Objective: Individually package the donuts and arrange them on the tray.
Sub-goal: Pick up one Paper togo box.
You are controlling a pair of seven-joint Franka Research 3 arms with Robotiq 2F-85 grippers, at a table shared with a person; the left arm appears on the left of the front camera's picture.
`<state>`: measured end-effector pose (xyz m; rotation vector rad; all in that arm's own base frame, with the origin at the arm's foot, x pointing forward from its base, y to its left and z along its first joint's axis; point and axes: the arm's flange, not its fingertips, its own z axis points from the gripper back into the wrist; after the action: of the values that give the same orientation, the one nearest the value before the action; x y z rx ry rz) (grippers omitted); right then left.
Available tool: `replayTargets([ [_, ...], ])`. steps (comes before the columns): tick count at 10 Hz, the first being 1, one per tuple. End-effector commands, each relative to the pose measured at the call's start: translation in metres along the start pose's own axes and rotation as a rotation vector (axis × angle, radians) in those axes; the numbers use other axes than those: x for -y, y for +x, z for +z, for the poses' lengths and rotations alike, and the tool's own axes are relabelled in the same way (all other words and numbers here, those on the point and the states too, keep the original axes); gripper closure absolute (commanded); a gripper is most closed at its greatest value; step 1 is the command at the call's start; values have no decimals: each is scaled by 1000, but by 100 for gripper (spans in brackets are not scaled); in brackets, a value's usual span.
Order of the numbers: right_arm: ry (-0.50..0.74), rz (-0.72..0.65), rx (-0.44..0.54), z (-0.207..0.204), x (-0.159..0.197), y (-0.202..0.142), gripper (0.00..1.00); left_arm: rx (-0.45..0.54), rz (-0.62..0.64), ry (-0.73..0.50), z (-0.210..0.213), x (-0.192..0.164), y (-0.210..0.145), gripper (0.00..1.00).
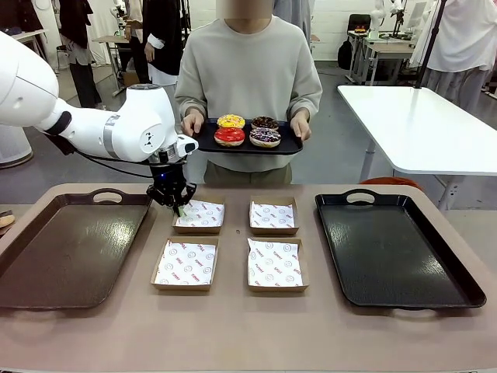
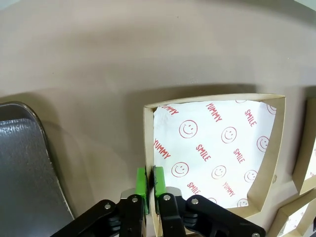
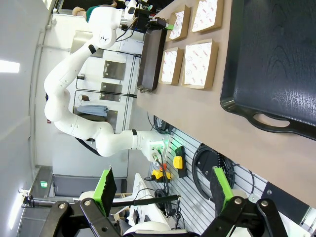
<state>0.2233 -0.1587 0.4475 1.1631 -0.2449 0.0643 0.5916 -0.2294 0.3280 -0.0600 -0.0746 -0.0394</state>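
Donuts [image 1: 247, 130] sit four together on a small black tray [image 1: 289, 144] that the person holds up in both hands at my 12 o'clock, beyond the far edge of the table [image 1: 233, 334]. The yellow-iced donut [image 1: 231, 121] and chocolate donut [image 1: 265, 123] are behind, the red-glazed donut [image 1: 229, 136] and sprinkled donut [image 1: 265, 137] in front.

On the table I see four paper-lined cardboard boxes in a two-by-two block, with a brown tray [image 1: 46, 264] at 9 o'clock and a large black tray [image 1: 458, 291] at 3 o'clock.

My left pincer [image 1: 177, 203] is down at the far-left box [image 1: 199, 215], at the block's 10 o'clock corner. It is closed on that box's side wall nearest the brown tray, its green pads [image 2: 141, 180] on either side of the cardboard.

My right pincer [image 3: 162, 180] is off the table's edge, fingers spread wide, holding nothing.
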Motion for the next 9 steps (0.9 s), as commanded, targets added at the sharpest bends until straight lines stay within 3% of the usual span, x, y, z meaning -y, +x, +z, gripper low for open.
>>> replayTargets([
  [1, 12, 13, 5, 0, 0, 0, 0, 0, 37, 50, -1, 6, 4, 100],
  [6, 12, 13, 5, 0, 0, 0, 0, -24, 45, 43, 6, 7, 1, 100],
  [9, 12, 13, 5, 0, 0, 0, 0, -65, 12, 19, 43, 13, -12, 100],
])
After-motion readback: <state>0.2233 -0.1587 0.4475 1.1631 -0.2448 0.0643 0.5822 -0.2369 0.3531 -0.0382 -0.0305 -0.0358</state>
